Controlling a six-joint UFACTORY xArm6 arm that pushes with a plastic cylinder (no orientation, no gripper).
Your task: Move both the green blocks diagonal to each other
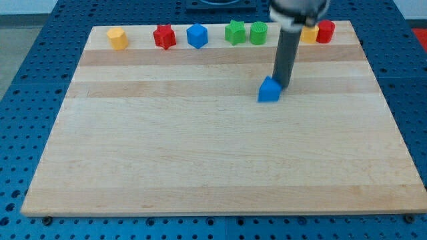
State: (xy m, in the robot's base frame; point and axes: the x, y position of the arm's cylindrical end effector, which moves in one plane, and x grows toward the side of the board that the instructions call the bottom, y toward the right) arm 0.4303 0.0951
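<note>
Two green blocks sit side by side near the view's top edge of the wooden board (200, 153): a green star-shaped block (234, 32) and a green round block (258, 33) just to its right, nearly touching. My tip (282, 85) is below and to the right of them, touching the upper right side of a blue block (269, 89). The dark rod rises from the tip toward the view's top.
Along the top edge from the left stand a yellow block (117, 38), a red star-shaped block (164, 36) and a blue block (197, 35). At the right stand a yellow block (309, 34), partly hidden by the rod, and a red round block (325, 31).
</note>
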